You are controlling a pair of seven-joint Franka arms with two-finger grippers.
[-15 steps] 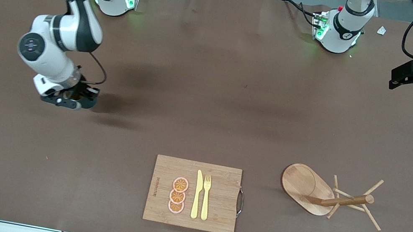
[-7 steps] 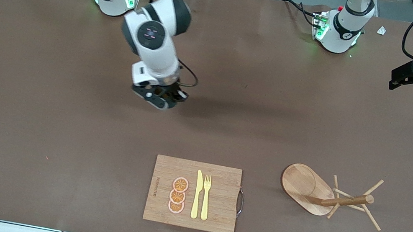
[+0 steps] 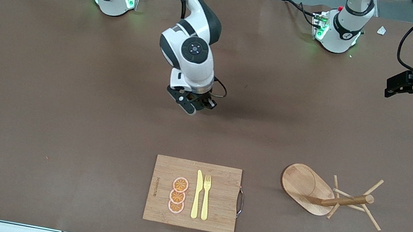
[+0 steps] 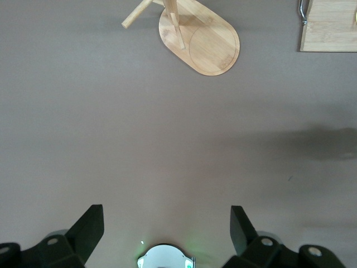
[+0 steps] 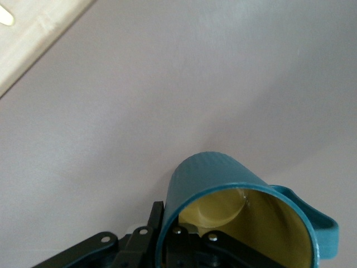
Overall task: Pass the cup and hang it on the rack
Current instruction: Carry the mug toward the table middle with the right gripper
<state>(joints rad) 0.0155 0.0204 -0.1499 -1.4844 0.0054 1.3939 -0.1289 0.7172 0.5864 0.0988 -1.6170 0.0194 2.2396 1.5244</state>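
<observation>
Cup gripped by the right gripper over the middle of the table.

The right gripper pinched the wall of the teal cup, one finger inside the yellow interior, the handle jutting away from it. It hung above bare table, over a spot between the bases and the cutting board. The left gripper waited spread wide and empty at its own end, with the rack standing near the cutting board.

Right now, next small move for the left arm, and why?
Probably bring the open left gripper toward mid-table to meet the cup. The right gripper holds it over bare table, while the rack stands at the left arm's end.
</observation>
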